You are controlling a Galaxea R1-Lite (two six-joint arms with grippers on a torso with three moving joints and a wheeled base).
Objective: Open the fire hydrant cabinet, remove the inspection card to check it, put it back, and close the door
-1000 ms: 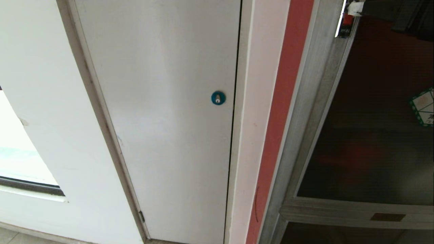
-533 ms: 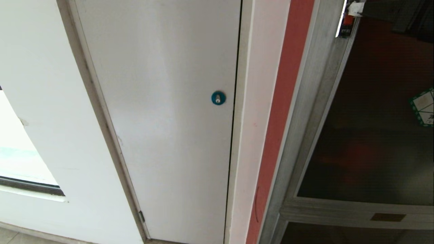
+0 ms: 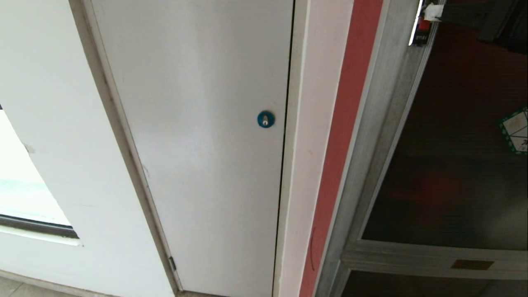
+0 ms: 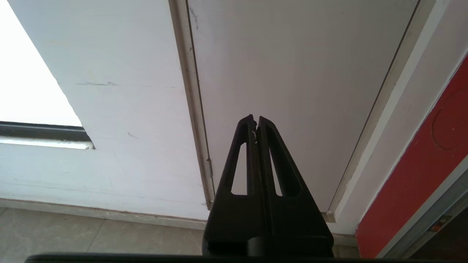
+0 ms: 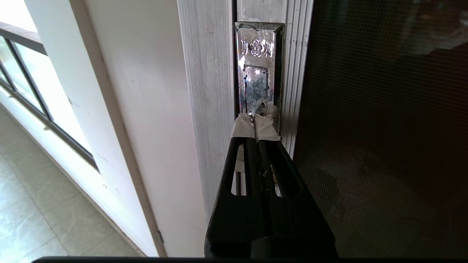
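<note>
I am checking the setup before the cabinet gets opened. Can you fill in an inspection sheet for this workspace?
Surface: tiled floor below the wall; no table.
Job's things: the fire hydrant cabinet has its door closed, dark glass with a green-and-white sticker; inspection card not seen.
Clutter: nothing seen.
Grippers: right gripper, fingers shut with white-taped tips at the metal latch plate on the door frame; left gripper, fingers shut, idle, pointing at the white door.
Cables: nothing seen.
Surroundings: white door with a round blue lock, red strip, window to the robot's left.
</note>
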